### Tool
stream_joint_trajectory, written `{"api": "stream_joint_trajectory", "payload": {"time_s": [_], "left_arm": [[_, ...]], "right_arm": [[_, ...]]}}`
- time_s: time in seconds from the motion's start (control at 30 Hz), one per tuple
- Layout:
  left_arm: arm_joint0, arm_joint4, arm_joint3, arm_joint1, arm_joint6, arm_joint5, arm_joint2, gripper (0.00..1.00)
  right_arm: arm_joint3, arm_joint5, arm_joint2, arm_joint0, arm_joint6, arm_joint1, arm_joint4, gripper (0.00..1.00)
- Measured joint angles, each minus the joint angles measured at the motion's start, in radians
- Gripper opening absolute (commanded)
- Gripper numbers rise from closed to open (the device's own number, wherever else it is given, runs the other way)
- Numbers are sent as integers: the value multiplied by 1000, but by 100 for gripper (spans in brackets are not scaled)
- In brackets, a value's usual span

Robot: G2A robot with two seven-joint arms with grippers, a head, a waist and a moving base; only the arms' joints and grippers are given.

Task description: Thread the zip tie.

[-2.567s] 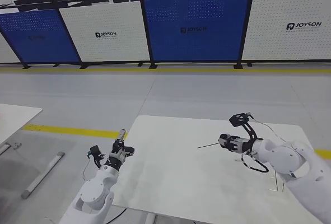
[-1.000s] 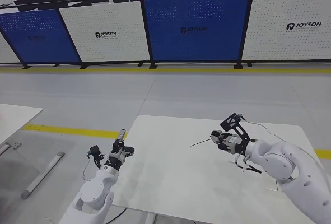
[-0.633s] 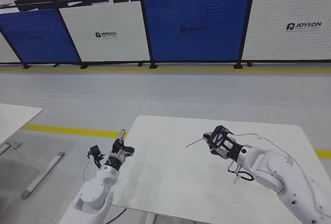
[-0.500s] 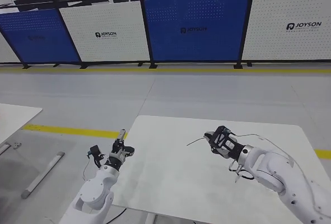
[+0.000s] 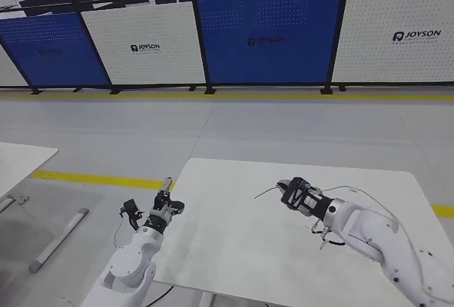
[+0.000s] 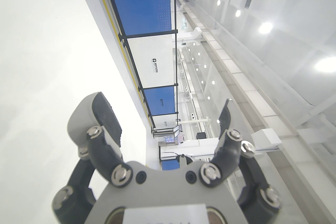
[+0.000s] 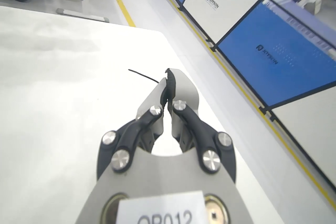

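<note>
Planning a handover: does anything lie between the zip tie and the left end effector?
Nothing visible. The right end effector is shut on the zip tie; only white table lies between its free tip and the open left end effector.

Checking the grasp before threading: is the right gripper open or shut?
Shut. The right gripper has its fingers pressed together on the zip tie, whose thin black end sticks out past them.
</note>
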Motion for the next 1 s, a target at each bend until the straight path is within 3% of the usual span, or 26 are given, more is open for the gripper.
{"api": "stream_joint_trajectory", "payload": {"time_s": [0.23,0.37,0.8,1.0], "left_arm": [[0,0,0,0,0,0,0,100],[0,0,0,0,0,0,0,100],[0,0,0,0,0,0,0,100],[0,0,0,0,0,0,0,100]], "right_arm": [[69,1,-106,77,-190,-5,-156,0],[129,1,-167,127,-256,-6,-140,0],[127,2,-162,125,-250,-6,-141,0],[125,1,-179,137,-328,-14,-282,0]]}}
